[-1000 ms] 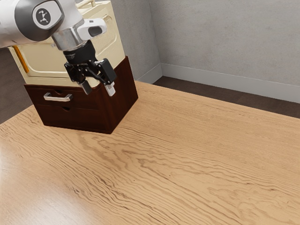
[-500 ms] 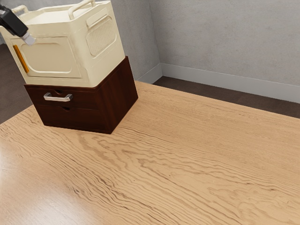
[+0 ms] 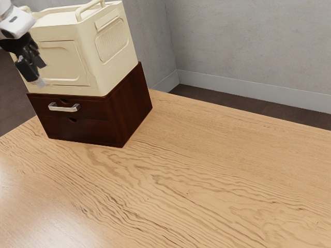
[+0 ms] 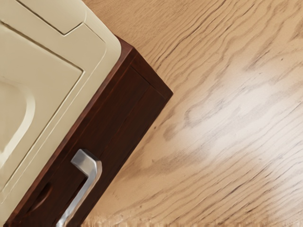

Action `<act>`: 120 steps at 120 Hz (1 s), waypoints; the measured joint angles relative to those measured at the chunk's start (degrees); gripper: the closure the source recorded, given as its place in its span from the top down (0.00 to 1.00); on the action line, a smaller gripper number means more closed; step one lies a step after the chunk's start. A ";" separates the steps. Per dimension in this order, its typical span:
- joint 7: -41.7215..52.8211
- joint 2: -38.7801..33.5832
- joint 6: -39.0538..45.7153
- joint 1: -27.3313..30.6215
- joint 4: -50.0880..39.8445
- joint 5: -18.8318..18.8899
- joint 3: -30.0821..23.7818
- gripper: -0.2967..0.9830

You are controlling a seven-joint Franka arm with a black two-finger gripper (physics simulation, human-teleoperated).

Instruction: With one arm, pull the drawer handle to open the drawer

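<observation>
The gripper (image 3: 41,74) hangs apart from the bar handle (image 3: 64,108) of the shut upper drawer (image 3: 94,107) near the worktop's (image 3: 207,170) edge; clenched or released, I cannot tell.

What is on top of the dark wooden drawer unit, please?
A cream box sits on the drawer unit; the surface beneath the box is covered, so I cannot see it.

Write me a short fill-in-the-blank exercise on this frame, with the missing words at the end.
The cabinet under the cream box is dark ____.
The silver handle is on the ____ (upper or lower) drawer.
That drawer is ____ (pulled out or closed).
The hand is ____ (touching or clear of) the handle.

Missing words: brown; upper; closed; clear of
</observation>
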 joint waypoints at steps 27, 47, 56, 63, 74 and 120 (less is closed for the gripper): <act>9.31 -0.18 7.53 0.57 -8.49 -0.14 1.02 0.77; 15.18 0.89 16.50 2.61 -11.69 -0.59 1.02 0.76; 17.56 1.72 19.26 2.86 -12.86 -0.57 1.02 0.76; 19.16 3.62 20.93 2.94 -13.21 -0.44 1.00 0.76; 21.38 5.20 23.18 3.57 -14.04 -0.38 1.01 0.76; 27.63 4.51 29.76 4.00 -19.80 -0.49 0.81 0.71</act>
